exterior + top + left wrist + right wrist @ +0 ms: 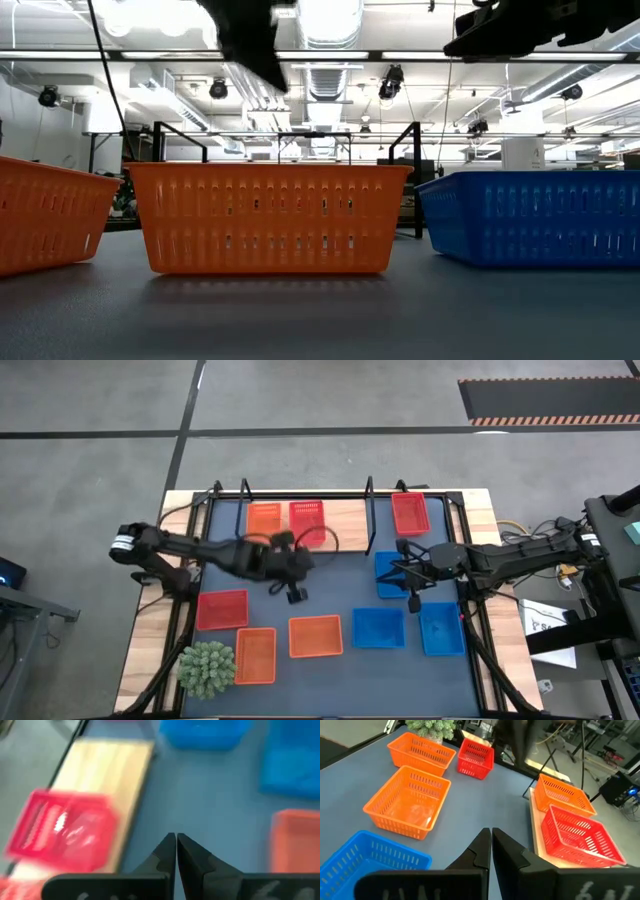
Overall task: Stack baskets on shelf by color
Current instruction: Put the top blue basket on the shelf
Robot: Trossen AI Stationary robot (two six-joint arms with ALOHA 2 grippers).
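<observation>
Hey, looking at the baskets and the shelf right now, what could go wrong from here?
1. The red basket on the shelf sits beside the orange basket, and in the right wrist view it lies flat; stacking onto it may nudge its neighbour.
2. The left gripper is shut and empty over the mat, so it must open before any grasp.
3. The right gripper, also shut, hangs near the blue baskets and could nudge them.

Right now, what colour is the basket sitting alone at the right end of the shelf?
Red. The basket shows best in the high view, apart from the orange and red pair at the shelf's left end.
</observation>
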